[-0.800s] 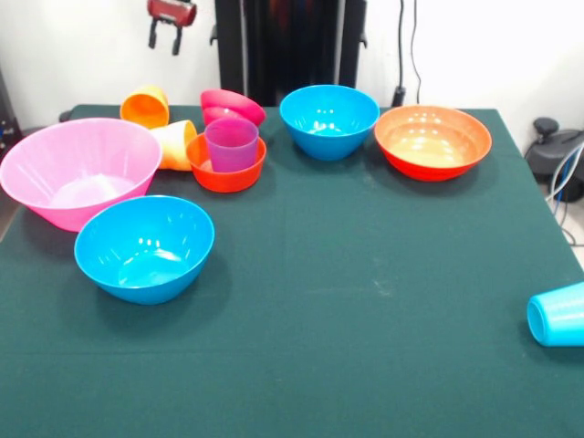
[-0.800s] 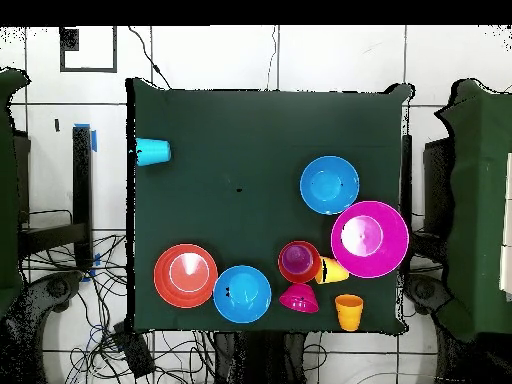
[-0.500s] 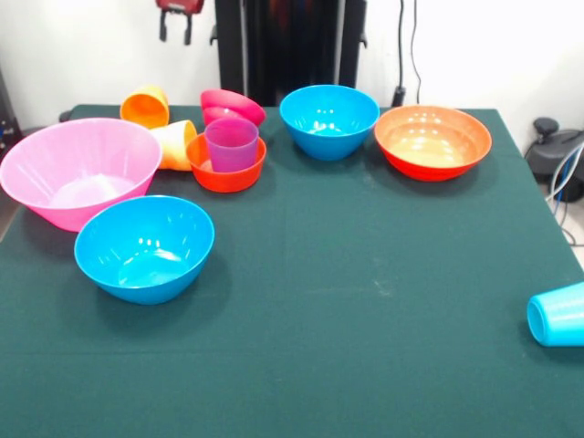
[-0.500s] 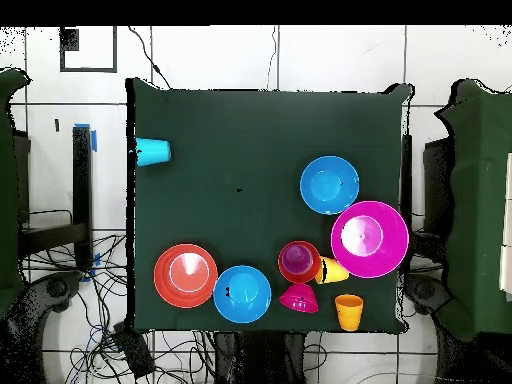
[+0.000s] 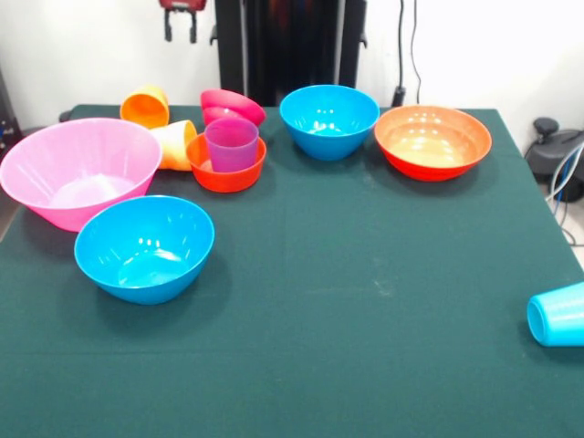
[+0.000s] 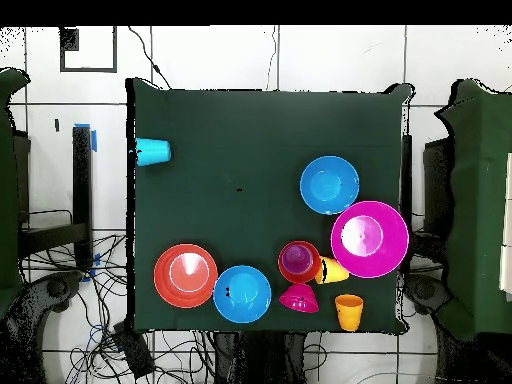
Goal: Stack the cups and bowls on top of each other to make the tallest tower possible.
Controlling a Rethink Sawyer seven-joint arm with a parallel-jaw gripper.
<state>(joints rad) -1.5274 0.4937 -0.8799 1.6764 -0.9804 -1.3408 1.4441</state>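
My gripper point(image 5: 180, 26) hangs at table height behind the table's back left corner, open, holding nothing; only its red body and two dark fingertips show. The purple cup point(image 5: 231, 143) stands upright inside the small orange bowl point(image 5: 225, 175). Behind them the small magenta bowl point(image 5: 233, 105) lies tipped. An orange cup point(image 5: 146, 106) and a yellow-orange cup point(image 5: 175, 143) lie on their sides beside the large pink bowl point(image 5: 78, 171). One blue bowl point(image 5: 144, 246) sits in front of the pink one, another blue bowl point(image 5: 328, 119) at the back. The orange-red bowl point(image 5: 432, 140) is back right. A light blue cup point(image 5: 557, 315) lies at the right edge.
From above, the light blue cup point(image 6: 153, 152) lies alone at one table edge, far from the cluster around the pink bowl point(image 6: 369, 238) and purple cup point(image 6: 298, 260). Cables hang beyond the dark green table point(image 5: 365, 274).
The gripper has risen toward the top edge and shifted slightly right. The cups and bowls have not moved.
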